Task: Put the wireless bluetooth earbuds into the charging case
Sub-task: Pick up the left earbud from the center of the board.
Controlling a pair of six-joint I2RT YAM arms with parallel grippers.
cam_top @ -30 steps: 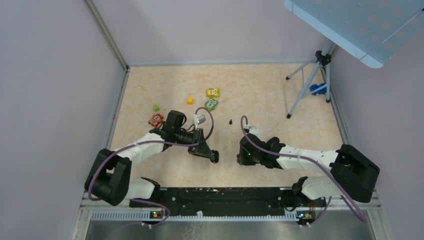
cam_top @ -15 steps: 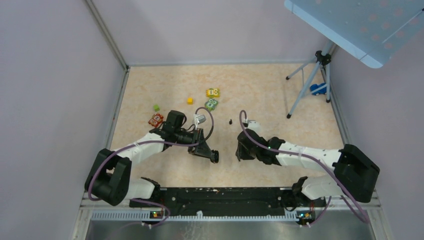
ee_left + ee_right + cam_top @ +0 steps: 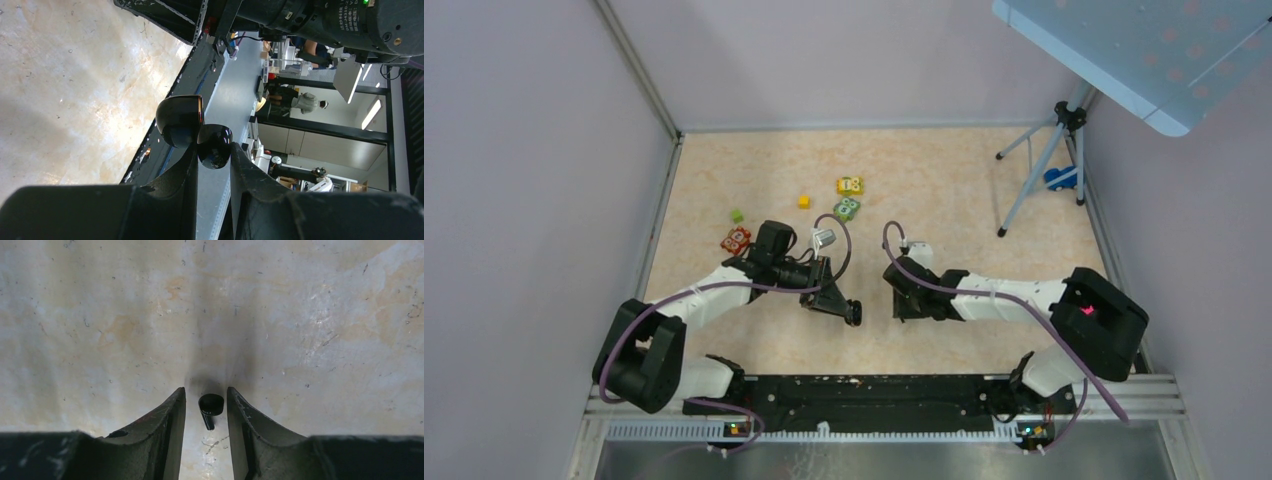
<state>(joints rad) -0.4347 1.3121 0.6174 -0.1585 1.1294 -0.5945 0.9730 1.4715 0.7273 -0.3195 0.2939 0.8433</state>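
My left gripper (image 3: 852,312) is shut on the glossy black charging case (image 3: 214,146), held above the table near its front middle. The case's lid (image 3: 179,120) stands open beside it. My right gripper (image 3: 206,407) is open and low over the table, its fingertips (image 3: 176,405) on either side of one small black earbud (image 3: 210,407) lying on the table, with a narrow gap on each side. In the top view the right gripper (image 3: 896,275) covers that earbud. A second earbud lies on the table, partly hidden by my right arm's purple hose.
Toy blocks lie at the back left: red (image 3: 736,240), small green (image 3: 737,215), small yellow (image 3: 804,201), yellow (image 3: 850,185), green (image 3: 846,208). A small silver piece (image 3: 824,238) is part of the left arm. A tripod (image 3: 1036,175) stands at the back right.
My right arm has swung left and away from the front edge, bringing its gripper over the earbud. The left arm and the case have not moved.
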